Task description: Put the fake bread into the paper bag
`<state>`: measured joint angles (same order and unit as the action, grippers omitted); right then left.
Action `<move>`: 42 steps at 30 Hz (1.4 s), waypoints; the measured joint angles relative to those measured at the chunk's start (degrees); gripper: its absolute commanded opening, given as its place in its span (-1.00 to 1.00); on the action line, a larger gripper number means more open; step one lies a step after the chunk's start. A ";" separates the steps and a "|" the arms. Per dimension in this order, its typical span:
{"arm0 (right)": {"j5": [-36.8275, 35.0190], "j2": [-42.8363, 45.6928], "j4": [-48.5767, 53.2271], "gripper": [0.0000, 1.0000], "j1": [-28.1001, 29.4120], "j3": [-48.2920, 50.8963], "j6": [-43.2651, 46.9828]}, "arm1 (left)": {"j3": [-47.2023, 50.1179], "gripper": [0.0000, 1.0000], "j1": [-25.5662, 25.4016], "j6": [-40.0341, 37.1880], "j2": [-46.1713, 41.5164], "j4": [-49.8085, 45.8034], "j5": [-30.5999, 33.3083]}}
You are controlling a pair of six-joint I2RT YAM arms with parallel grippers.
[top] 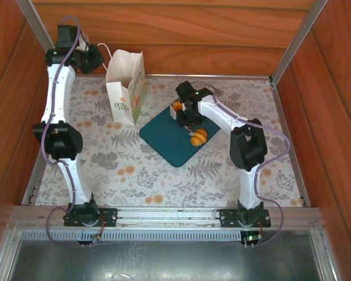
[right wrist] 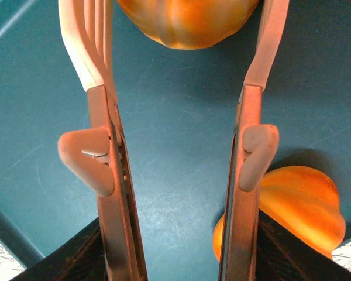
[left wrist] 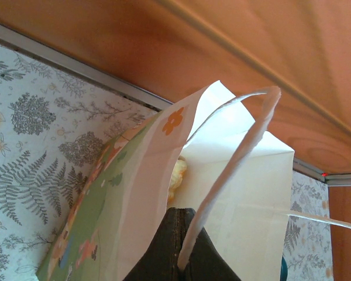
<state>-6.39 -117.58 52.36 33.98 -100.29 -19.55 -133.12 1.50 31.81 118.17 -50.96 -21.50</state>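
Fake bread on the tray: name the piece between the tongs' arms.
The ridged bun at the right wrist view's top; the other piece lies outside the tongs.

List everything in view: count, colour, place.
bread: two, glossy orange, on the tray; one between the tong tips, one beside the right gripper. A pale yellow lump inside the bag may be a third.
tray: one, dark teal, mid table
bag: one, white with green print, upright, far left of the table
tongs: one, metal with pale tips, over the tray
tablecloth: one, pale floral, covering the table
walls: brown wood, around the table
left gripper: black, shut on the bag's cord handle
right gripper: black, half open on the tongs
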 measured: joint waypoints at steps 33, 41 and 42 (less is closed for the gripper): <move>5.84 11.23 1.20 -0.23 0.28 6.71 -1.68 | -0.33 -1.00 0.00 0.13 0.00 -0.04 -0.07; 6.82 17.44 1.27 -0.24 2.14 8.04 -3.41 | -0.33 -1.00 0.00 0.13 0.00 -0.07 -0.04; 6.93 18.47 1.42 -0.25 2.45 7.78 -3.58 | -0.33 -1.00 0.00 0.13 0.00 -0.07 -0.04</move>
<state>0.54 -99.11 53.78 36.42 -92.51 -23.14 -133.45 1.50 31.94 118.17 -51.03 -21.54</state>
